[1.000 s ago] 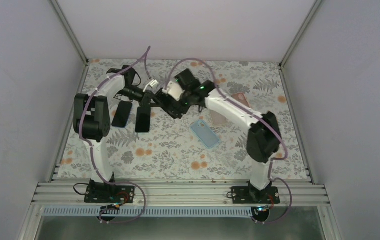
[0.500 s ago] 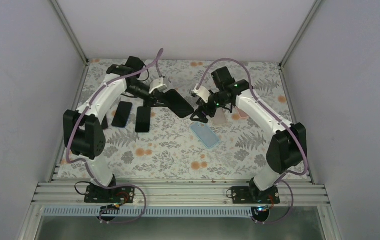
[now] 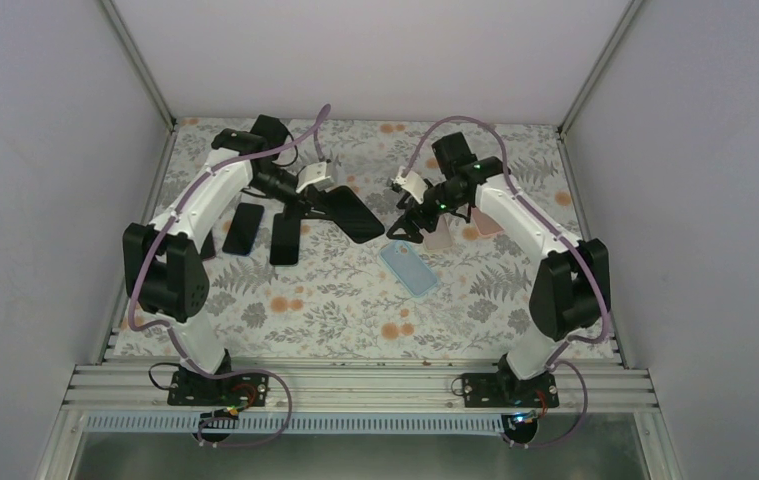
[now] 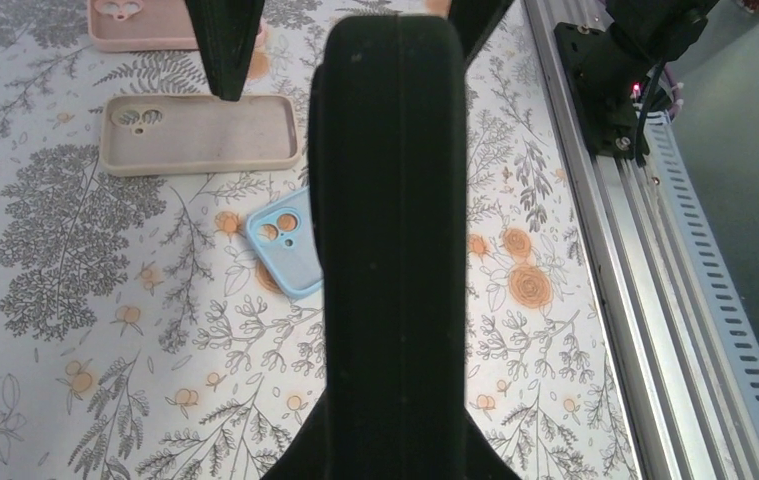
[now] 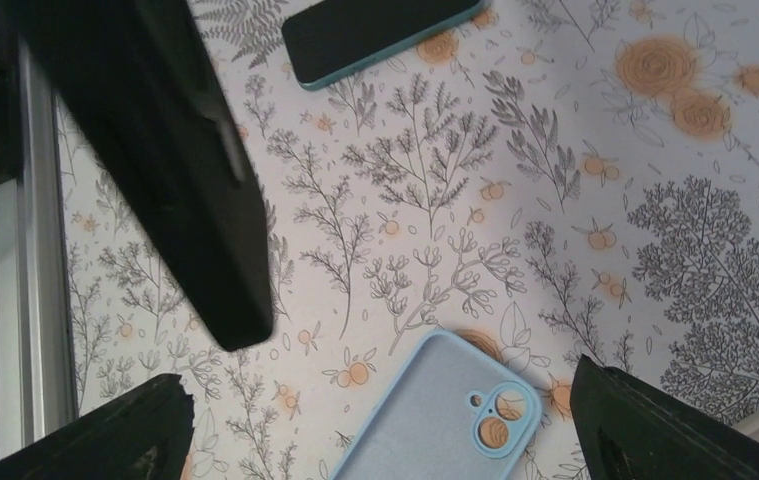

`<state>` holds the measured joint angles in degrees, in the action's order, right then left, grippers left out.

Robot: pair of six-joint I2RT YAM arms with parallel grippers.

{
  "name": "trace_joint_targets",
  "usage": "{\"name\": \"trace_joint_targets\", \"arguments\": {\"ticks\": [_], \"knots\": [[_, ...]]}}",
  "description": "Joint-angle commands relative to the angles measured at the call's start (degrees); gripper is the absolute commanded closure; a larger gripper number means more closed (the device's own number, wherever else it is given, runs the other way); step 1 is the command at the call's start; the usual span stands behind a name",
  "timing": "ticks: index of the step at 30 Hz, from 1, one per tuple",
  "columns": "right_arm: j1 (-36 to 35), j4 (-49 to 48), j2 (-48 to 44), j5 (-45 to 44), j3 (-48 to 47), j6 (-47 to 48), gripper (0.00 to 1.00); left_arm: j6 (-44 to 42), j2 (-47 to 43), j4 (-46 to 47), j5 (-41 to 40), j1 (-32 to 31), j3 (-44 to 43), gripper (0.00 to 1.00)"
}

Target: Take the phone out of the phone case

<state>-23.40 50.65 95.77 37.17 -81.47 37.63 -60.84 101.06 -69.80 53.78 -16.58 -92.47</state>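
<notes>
My left gripper (image 3: 317, 198) is shut on a black phone (image 3: 355, 213) and holds it off the table, left of centre. In the left wrist view this phone (image 4: 390, 250) stands edge-on and fills the middle, hiding the fingers; whether a phone case is on it I cannot tell. My right gripper (image 3: 405, 225) hangs open just right of the phone, apart from it. Its wrist view shows the two fingertips (image 5: 105, 430) wide apart above an empty light-blue case (image 5: 435, 420), with the black phone (image 5: 175, 180) at upper left.
An empty beige case (image 3: 440, 236) and a pink case (image 3: 483, 221) lie right of my right gripper, the light-blue case (image 3: 410, 268) in front of it. Three dark phones (image 3: 243, 228) (image 3: 285, 238) lie flat at the left; one shows a teal rim (image 5: 375, 30). The aluminium rail (image 4: 635, 260) borders the near edge.
My right gripper has drawn back to the right, over the light-blue case. My left arm has raised the phone higher.
</notes>
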Motion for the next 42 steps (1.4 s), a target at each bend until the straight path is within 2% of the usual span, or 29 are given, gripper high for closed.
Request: {"name": "trace_joint_targets", "arguments": {"ticks": [1, 18, 31, 42], "knots": [[1.11, 0.05, 1.93, 2.22, -0.14, 1.81, 0.04, -2.39, -2.78, -1.55, 4.34, -0.20, -2.10, 0.98], [1.12, -0.41, 3.10, 4.57, -1.06, 1.15, 0.06, -1.48, -2.73, -0.93, 4.65, -0.69, -1.84, 0.98], [1.42, -5.47, 5.11, -0.32, -4.50, -3.49, 0.07, -5.64, -1.89, -7.82, 10.28, -2.65, -2.90, 0.98], [1.42, -8.23, 8.29, -5.37, -9.51, -5.82, 0.08, -5.25, -1.52, -7.99, 14.16, -4.42, -1.83, 0.98]]}}
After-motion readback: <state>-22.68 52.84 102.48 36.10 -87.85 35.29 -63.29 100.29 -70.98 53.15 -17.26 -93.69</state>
